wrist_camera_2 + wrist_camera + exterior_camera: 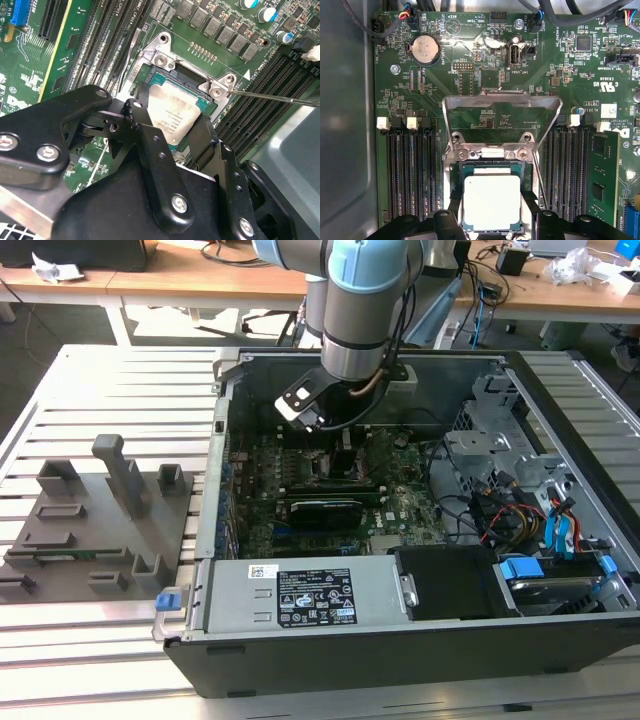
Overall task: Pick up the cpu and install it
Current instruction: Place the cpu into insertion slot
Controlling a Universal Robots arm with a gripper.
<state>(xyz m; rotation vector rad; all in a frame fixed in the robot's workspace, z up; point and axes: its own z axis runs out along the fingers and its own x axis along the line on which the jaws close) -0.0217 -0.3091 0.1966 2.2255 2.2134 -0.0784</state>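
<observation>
The cpu [491,200], a flat square chip with a pale shiny top, lies level in the black socket frame [490,153] on the green motherboard in both wrist views. My gripper [491,212] stands over it, one black finger [454,212] beside each of two opposite edges, not yet shut on the cpu [175,107]. The second wrist view has the gripper [169,119] straddling the chip, whose near part the fingers hide. In the exterior view the gripper [338,440] reaches down into the open computer case [400,630].
The socket's metal bracket [502,100] is swung up and open, and its thin lever [275,96] juts sideways. Memory slots [415,170] flank the socket. A grey fixture tray [90,520] with upright pegs sits on the exterior view's left, cables and drive bays [520,500] on its right.
</observation>
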